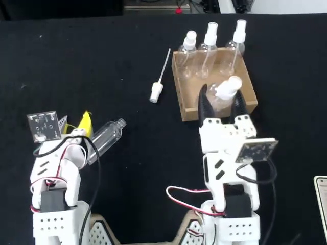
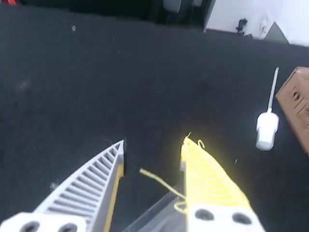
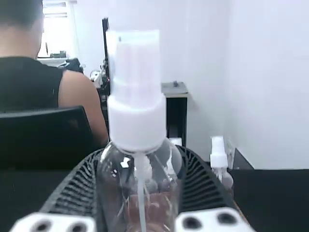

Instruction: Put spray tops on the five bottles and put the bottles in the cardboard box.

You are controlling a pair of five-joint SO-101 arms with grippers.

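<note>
High view. Box point(image 1: 180, 97) sits at 1 o'clock on the table point(image 1: 76, 61). Three capped bottles point(image 1: 209, 43) stand upright in a row along its far wall. Right gripper point(image 1: 220, 96) is over the box's near half, black fingers closed on a fourth bottle point(image 1: 229, 88), one on each side of its body. That bottle has its spray top on and tilts toward 1 o'clock. Loose top point(image 1: 156, 92) lies on the table just beside the box at its 9 o'clock, tube pointing to 12-1 o'clock. Bare bottle point(image 1: 106, 137), no top, lies on its side at 8 o'clock, neck toward 2 o'clock. Left gripper point(image 1: 76, 124) is just beside it at its 9 o'clock.

Left wrist view. Left gripper point(image 2: 154, 142): grey and yellow fingers part open, tips over bare table point(image 2: 72, 87). Clear body of the bare bottle point(image 2: 154, 215) shows between the finger roots and runs under the yellow finger. Cannot tell whether either finger touches it. Loose top point(image 2: 266, 130) lies well beyond the tips, with a box corner point(image 2: 297, 101) near it.

Right wrist view. Right gripper point(image 3: 137, 166) clamps the fourth bottle point(image 3: 135, 121) upright between the fingers, spray top seated on its neck. One capped bottle point(image 3: 218, 154) stands beyond.
</note>
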